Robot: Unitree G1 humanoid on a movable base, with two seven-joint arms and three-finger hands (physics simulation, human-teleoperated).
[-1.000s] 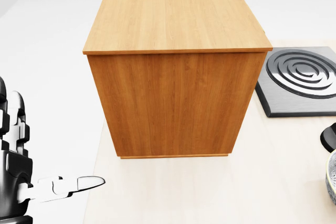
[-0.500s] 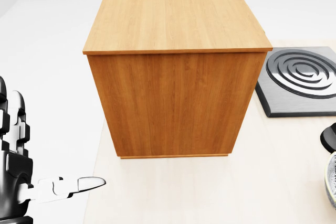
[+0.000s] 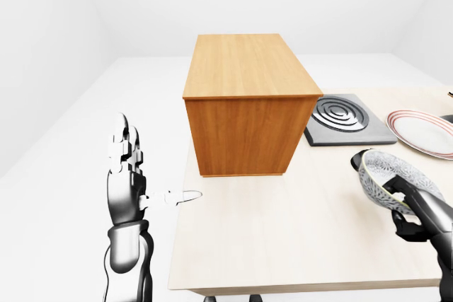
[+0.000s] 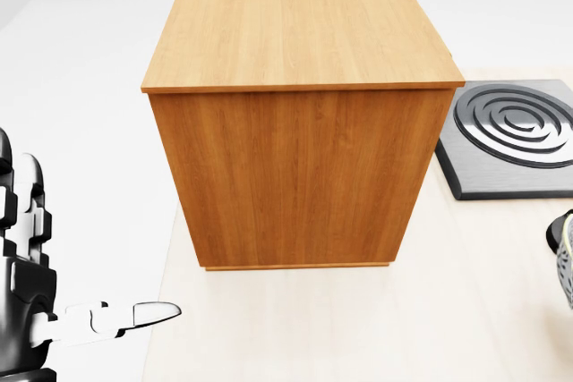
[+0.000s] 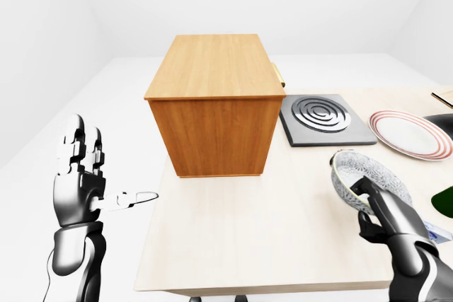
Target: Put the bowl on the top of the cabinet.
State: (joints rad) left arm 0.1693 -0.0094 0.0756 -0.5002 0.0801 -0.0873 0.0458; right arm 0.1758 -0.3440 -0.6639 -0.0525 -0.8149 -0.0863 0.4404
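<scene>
— Right of the cabinet, in the right-eye view, what is seen?

— The bowl is seen there, lifted off the table and tilted toward the cabinet, well apart from it. It is gripped at its rim by the right hand, whose dark fingers are closed over the edge (the inside of the bowl is speckled grey).

— And between the bowl and the cabinet?

— A dark square burner plate with ring grooves is laid on the table just beside the cabinet's right side. Further right of the cabinet, a red-rimmed plate is set flat.

— What is shown on the cabinet's left?

— The left hand is held upright off the table's left edge, below the level of the cabinet's top. Its fingers are spread and released, nothing being grasped; the thumb is pointed toward the cabinet's base.

— Is anything carried by the cabinet's top?

— Only bare wood grain is shown in the head view.
</scene>
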